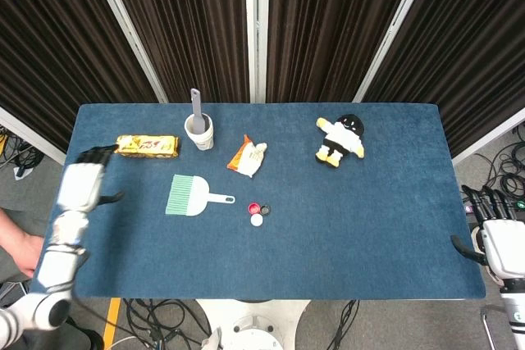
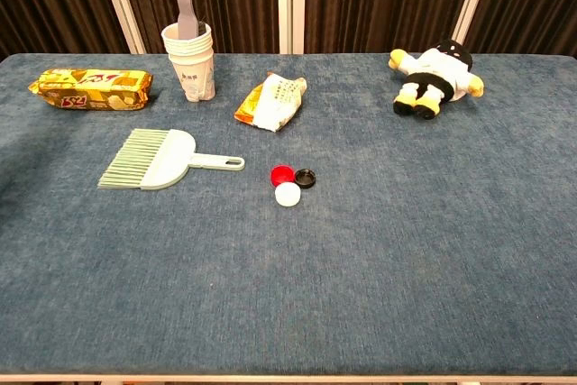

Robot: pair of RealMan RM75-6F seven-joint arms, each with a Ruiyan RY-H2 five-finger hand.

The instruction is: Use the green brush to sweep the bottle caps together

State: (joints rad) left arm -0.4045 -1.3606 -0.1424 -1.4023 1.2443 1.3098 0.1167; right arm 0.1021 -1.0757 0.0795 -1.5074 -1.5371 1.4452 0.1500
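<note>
The green brush [image 1: 191,196] [image 2: 159,160] lies flat on the blue table, bristles to the left, handle pointing right toward the caps. A red cap [image 2: 282,174], a black cap [image 2: 305,178] and a white cap [image 2: 288,194] sit bunched together mid-table; in the head view they show as a small cluster [image 1: 257,213]. My left hand [image 1: 79,186] hovers at the table's left edge, fingers spread, holding nothing, well away from the brush. My right hand [image 1: 496,238] is off the table's right edge, fingers apart and empty. Neither hand shows in the chest view.
A stack of paper cups [image 2: 190,61] with a grey tool in it stands at the back left. A yellow snack pack [image 2: 88,87] lies left of it, an orange-and-white wrapper [image 2: 271,101] behind the caps, and a plush toy [image 2: 433,77] at the back right.
</note>
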